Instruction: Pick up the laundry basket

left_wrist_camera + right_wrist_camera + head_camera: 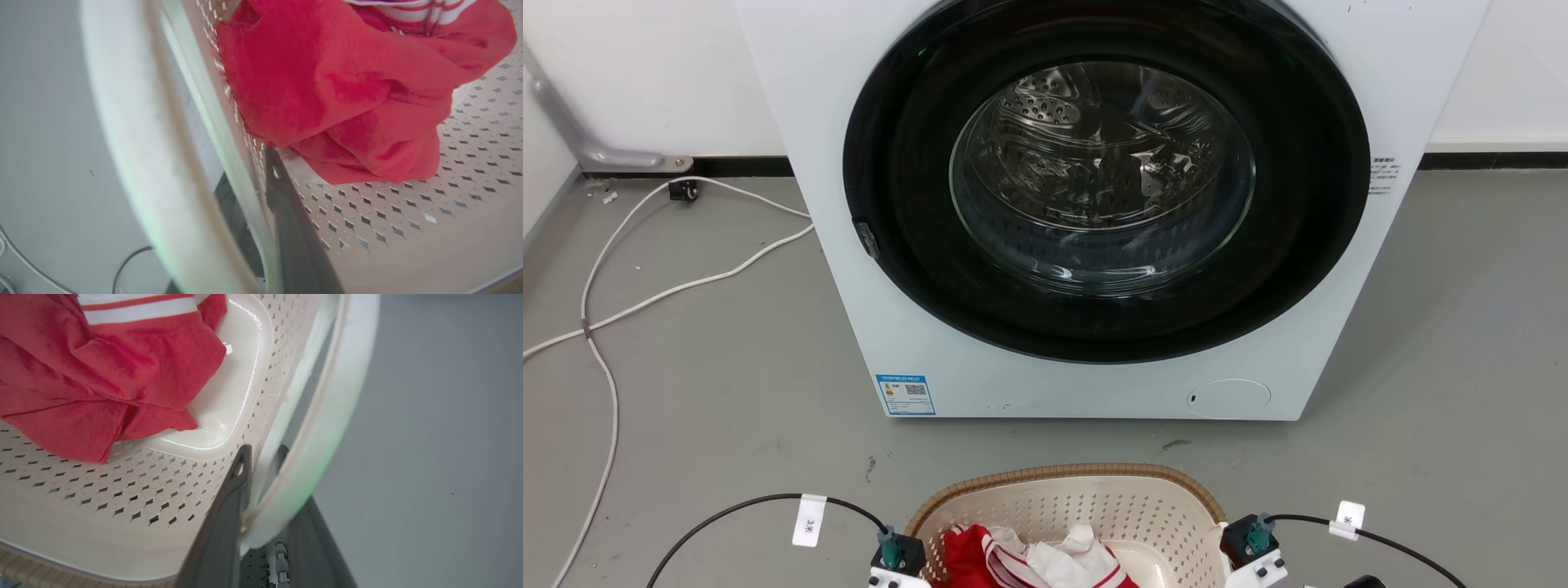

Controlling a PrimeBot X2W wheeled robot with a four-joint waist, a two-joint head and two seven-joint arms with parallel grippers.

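Observation:
The laundry basket (1062, 475), cream with a brown woven rim, stands on the grey floor in front of the washer, at the bottom of the head view. Red and white clothes (1013, 559) lie inside it. My left gripper (249, 171) straddles the basket's left wall (229, 122), one finger (286, 212) inside and the other outside under the white handle (135, 143). On the opposite side my right gripper (263, 454) clamps the right wall, with its inner finger (231, 502) in the basket and the white handle (335, 416) running over the outer one. Both wrists (897, 559) (1254, 543) flank the basket.
A white front-loading washer (980, 351) with its round dark door (1103, 180) shut stands just beyond the basket. White cables (605, 327) trail over the floor at the left. A wall with a dark skirting (1494, 159) runs behind.

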